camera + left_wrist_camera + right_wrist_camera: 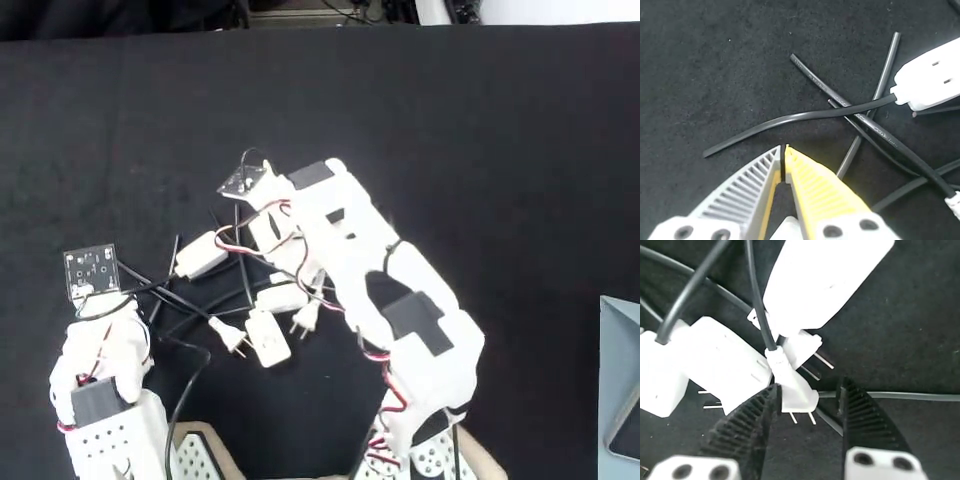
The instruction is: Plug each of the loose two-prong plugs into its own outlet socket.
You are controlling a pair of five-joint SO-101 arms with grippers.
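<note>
Right tool (808, 386) spread around a white plug (796, 392), mid-frame!
Left tool (785, 149) pinched together above black cords (805, 117), lower left; bare counter (500, 120) stretches across top and right.

We find white plugs and sockets heaped loose at the middle of the black table (500, 150), their black cords (190, 305) crossing. One outlet socket (200, 255) lies at the heap's left edge, a cord running from its end. A two-prong plug (228, 335) lies just beside a second socket block (268, 338), prongs bare. Close up, another plug (792, 390) lies near a large socket block (825, 275), both prongs exposed.
</note>
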